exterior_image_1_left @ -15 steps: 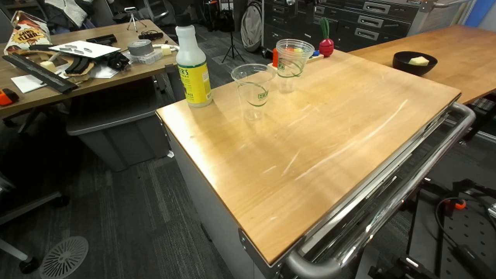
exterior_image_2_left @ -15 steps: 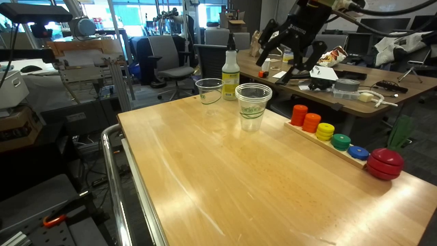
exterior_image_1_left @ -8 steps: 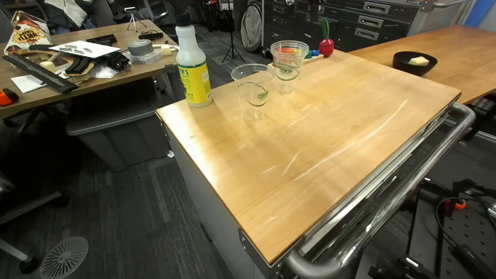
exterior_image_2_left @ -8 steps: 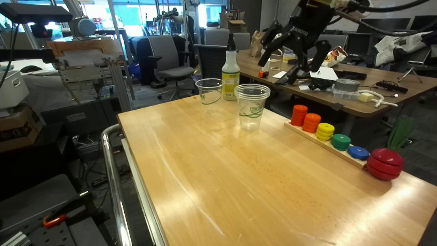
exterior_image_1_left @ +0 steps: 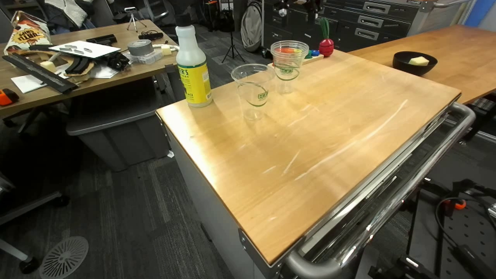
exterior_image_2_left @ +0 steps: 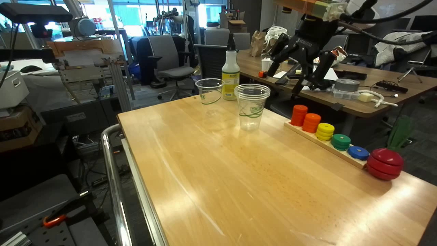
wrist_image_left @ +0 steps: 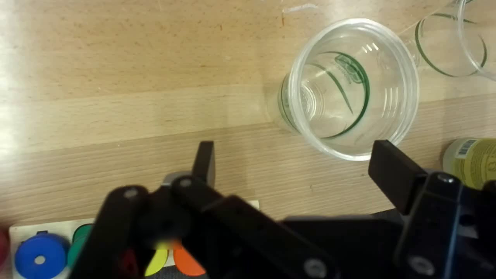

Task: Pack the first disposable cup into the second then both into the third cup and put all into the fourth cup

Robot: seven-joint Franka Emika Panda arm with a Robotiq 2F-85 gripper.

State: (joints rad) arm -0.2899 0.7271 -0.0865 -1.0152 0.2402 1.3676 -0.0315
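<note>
A stack of nested clear plastic cups (exterior_image_1_left: pixel 288 69) with green print stands upright on the wooden tabletop (exterior_image_1_left: pixel 329 155). It also shows in an exterior view (exterior_image_2_left: pixel 252 107) and in the wrist view (wrist_image_left: pixel 345 89). The exact number in the stack is hard to tell. A single clear cup (exterior_image_1_left: pixel 254 91) stands upright beside it, also seen in an exterior view (exterior_image_2_left: pixel 209 97) and partly in the wrist view (wrist_image_left: pixel 451 44). My gripper (exterior_image_2_left: pixel 283 82) is open and empty, above and behind the stack. In the wrist view, its fingers (wrist_image_left: pixel 296 159) are wide apart, with nothing between them.
A yellow-labelled spray bottle (exterior_image_1_left: pixel 193 81) stands near the single cup. A wooden peg board with coloured discs (exterior_image_2_left: pixel 324 140) lies along the table edge. A red toy radish (exterior_image_2_left: pixel 385 163) stands at its end. A black bowl (exterior_image_1_left: pixel 414 62) sits on another table.
The gripper has moved right and slightly down in an exterior view, its part appearing at the top of another. Earlier, the cup stack shifted slightly and turned, then stayed still. The single cup has not moved.
</note>
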